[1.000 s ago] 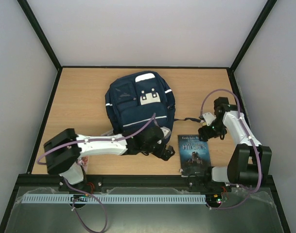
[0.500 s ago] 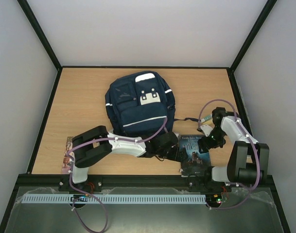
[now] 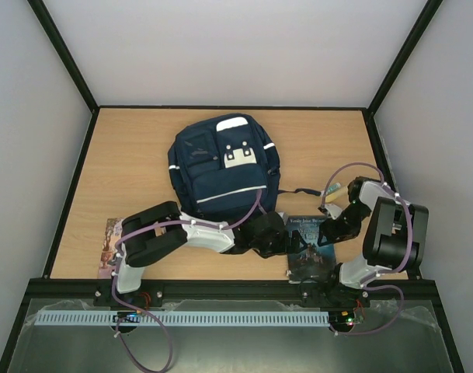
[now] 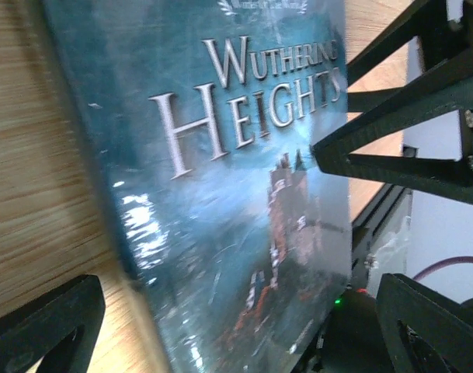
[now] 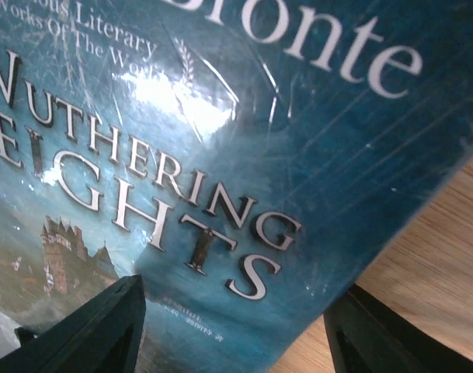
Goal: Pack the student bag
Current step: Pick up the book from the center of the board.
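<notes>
The student bag [image 3: 220, 167], navy with white stripes, lies flat at the table's middle. Just right of its near end lies a teal book titled Wuthering Heights [image 3: 310, 247], flat and face up. My left gripper [image 3: 281, 239] is at the book's left edge, open, with the cover [image 4: 244, 179] filling the space between its fingers [image 4: 42, 330]. My right gripper [image 3: 329, 231] is low over the book's right side and open. One of its fingers [image 5: 88, 330] is over the cover [image 5: 220, 140]; the other is over bare wood. The right gripper's black fingers [image 4: 422, 175] show in the left wrist view.
A small colourful booklet [image 3: 109, 245] lies at the near left edge of the table. A dark bag strap [image 3: 298, 190] trails right towards a small pale object [image 3: 335, 189] by the right arm. The black frame rail [image 3: 236, 287] runs just in front of the book's near end.
The left arm swung right from the bag's near end to the book's left edge, uncovering the booklet. The right gripper came down over the book's right side and its jaws narrowed slightly.
</notes>
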